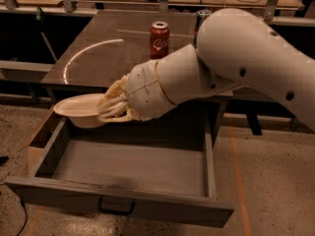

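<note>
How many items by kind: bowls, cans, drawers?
Bowls: 1, white bowl in the gripper, above the open drawer, left side.
Cans: 2, red can and dark can on the cabinet top.
Drawers: 1.
Total: 4.
</note>
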`<state>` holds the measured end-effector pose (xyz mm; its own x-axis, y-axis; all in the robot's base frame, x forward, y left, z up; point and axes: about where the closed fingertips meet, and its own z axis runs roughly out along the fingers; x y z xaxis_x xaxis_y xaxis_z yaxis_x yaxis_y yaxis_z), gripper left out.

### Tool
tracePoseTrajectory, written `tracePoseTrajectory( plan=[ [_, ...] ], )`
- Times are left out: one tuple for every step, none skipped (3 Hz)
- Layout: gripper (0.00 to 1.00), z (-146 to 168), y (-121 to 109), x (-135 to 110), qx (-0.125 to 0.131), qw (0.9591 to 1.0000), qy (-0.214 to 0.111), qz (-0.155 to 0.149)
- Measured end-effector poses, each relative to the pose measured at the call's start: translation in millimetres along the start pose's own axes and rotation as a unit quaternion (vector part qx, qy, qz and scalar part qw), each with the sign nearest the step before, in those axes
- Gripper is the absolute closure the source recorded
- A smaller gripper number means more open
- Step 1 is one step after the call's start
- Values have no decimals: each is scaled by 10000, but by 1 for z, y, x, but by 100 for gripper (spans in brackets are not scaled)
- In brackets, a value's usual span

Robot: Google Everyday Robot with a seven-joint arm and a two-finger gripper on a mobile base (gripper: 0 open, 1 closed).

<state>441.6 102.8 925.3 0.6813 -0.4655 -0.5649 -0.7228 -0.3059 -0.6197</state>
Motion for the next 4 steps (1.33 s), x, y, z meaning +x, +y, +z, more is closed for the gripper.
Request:
tracePoseTrajectory(
  plan=[
    [85,9,20,16,-212,9985,486,165],
    [64,15,24,50,-364,9918,1174,338],
    [40,20,23,86,-499,9791,1912,482],
    [17,20,21,105,-581,9670,2422,545]
  ],
)
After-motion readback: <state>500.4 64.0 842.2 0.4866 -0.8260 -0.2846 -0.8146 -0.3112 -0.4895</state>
